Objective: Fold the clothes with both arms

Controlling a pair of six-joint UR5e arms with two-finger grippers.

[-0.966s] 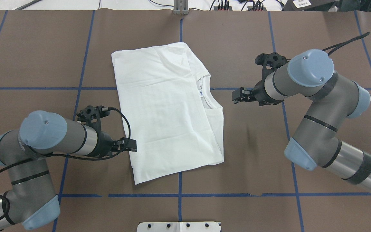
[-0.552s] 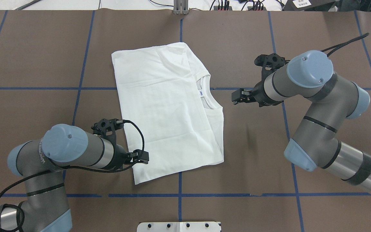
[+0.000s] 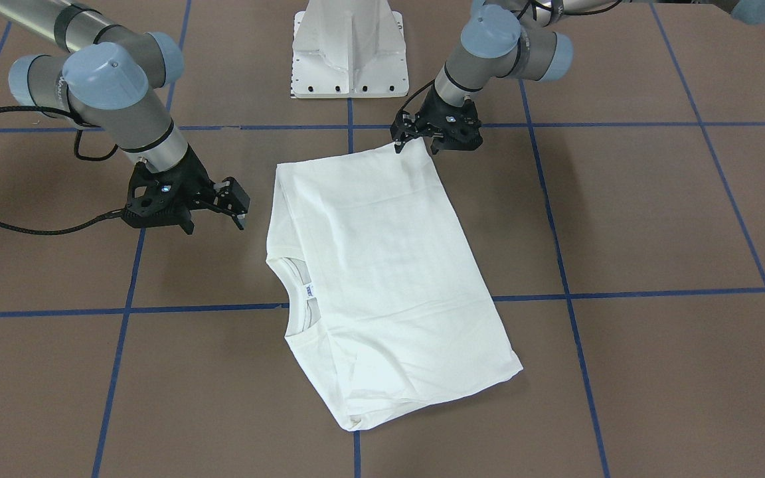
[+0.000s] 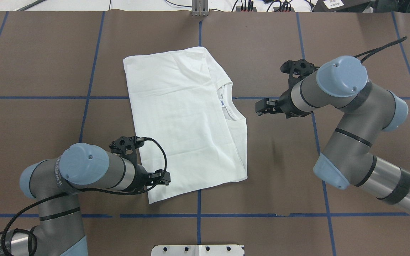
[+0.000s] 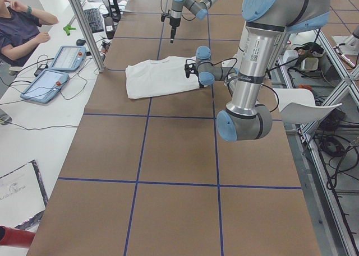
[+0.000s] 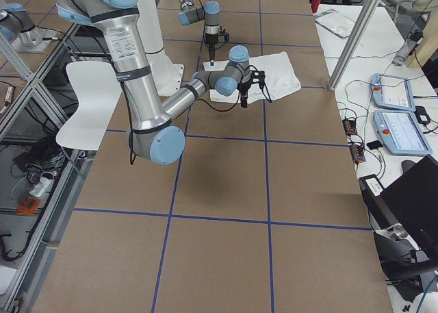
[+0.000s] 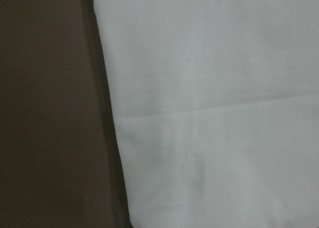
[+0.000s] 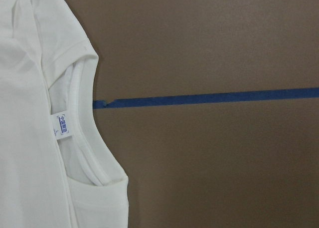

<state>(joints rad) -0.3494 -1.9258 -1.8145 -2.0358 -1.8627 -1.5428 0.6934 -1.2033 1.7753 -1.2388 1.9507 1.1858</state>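
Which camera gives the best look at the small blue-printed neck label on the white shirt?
The right wrist-mounted view: the small blue-printed neck label sits close up inside the ribbed collar, its print unreadable. Overhead and front-facing views show only a tiny blue speck; side views are too far; the left wrist view shows only plain white shirt.

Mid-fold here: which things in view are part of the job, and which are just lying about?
Job:
white T-shirt, folded flat
left arm's black pincer, open at the shirt corner nearest the robot
right arm's black pincer, open, clear of the collar

Lying about:
white metal pedestal
two grey tablets off to one side
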